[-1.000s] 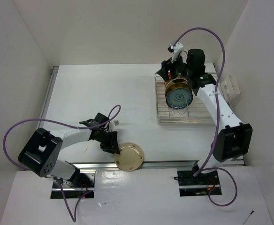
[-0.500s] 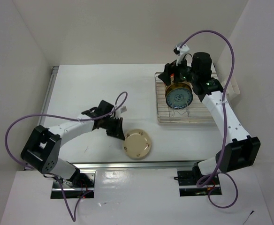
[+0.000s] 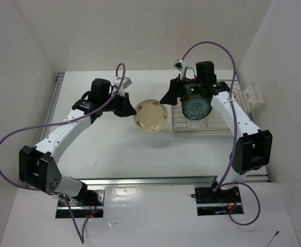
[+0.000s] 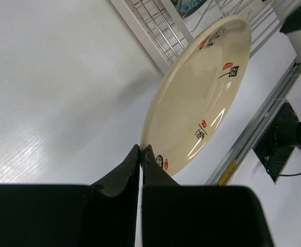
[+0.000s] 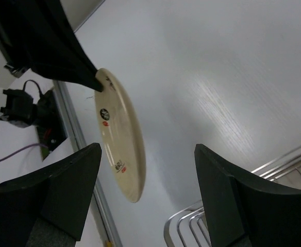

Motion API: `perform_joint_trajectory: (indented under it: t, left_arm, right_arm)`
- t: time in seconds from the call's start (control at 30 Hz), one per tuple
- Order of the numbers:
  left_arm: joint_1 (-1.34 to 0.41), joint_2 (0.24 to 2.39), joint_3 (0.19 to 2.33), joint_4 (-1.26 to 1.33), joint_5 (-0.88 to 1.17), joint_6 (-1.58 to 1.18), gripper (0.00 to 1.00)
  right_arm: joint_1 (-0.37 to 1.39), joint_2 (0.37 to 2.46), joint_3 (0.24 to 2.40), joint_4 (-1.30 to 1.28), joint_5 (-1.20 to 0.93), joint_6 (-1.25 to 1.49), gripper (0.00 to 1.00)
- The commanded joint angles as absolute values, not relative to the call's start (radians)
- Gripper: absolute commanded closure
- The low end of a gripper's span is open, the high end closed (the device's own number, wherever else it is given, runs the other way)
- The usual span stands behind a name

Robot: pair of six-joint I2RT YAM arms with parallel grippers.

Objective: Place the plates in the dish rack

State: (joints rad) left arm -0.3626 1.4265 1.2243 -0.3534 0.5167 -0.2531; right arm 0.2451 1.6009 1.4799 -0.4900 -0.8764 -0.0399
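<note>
Cream plate (image 3: 150, 115), red-black marks; blue-teal patterned plate (image 3: 196, 108); silver wire rack (image 3: 181, 126).

black characters and red seals on the cream plate (image 4: 202, 98), none legible.

Robot lab cell, white panel walls (image 3: 140, 31), aluminium mounting rail (image 3: 161, 181)

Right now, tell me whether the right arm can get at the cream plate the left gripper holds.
Probably yes. The right gripper is open and faces the cream plate, with nothing between them; the left gripper pinches only the opposite rim.
</note>
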Motion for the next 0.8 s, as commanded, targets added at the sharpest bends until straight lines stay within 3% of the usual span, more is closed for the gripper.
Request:
perform_joint_trajectory:
  t: [0.0, 0.1, 0.37, 0.43, 0.47, 0.53, 0.6, 0.67, 0.7, 0.73, 0.77]
  left_arm:
    - [-0.362, 1.422, 1.264, -0.356, 0.534, -0.218, 1.0]
    - [-0.362, 1.422, 1.273, -0.331, 0.525, -0.227, 1.0]
    - [-0.353, 1.391, 1.295, -0.322, 0.512, -0.236, 1.0]
    - [-0.353, 1.382, 1.295, -0.313, 0.512, -0.236, 1.0]
    - [-0.353, 1.382, 1.304, -0.313, 0.512, -0.236, 1.0]
    - [-0.353, 1.373, 1.304, -0.313, 0.525, -0.236, 1.0]
    - [-0.353, 1.373, 1.304, -0.313, 0.525, -0.236, 1.0]
    - [-0.353, 1.364, 1.304, -0.327, 0.515, -0.236, 0.99]
    - [-0.342, 1.364, 1.315, -0.327, 0.515, -0.236, 0.92]
    - [-0.342, 1.364, 1.315, -0.327, 0.515, -0.236, 0.78]
    - [-0.333, 1.364, 1.325, -0.327, 0.515, -0.245, 0.54]
  right_arm:
    - [0.282, 1.56, 1.479, -0.465, -0.974, -0.029, 0.19]
    - [0.305, 1.571, 1.479, -0.486, -0.963, -0.051, 0.2]
    - [0.353, 1.609, 1.479, -0.566, -0.908, -0.142, 0.38]
    - [0.353, 1.62, 1.488, -0.577, -0.908, -0.155, 0.71]
    - [0.353, 1.629, 1.488, -0.59, -0.899, -0.155, 0.79]
    - [0.353, 1.643, 1.522, -0.627, -0.89, -0.17, 0.84]
    - [0.353, 1.667, 1.551, -0.655, -0.89, -0.202, 0.98]
    - [0.353, 1.667, 1.569, -0.689, -0.83, -0.213, 1.0]
    - [0.353, 1.667, 1.578, -0.689, -0.801, -0.222, 1.0]
    - [0.353, 1.667, 1.592, -0.716, -0.784, -0.241, 1.0]
    - [0.353, 1.658, 1.603, -0.735, -0.76, -0.299, 1.0]
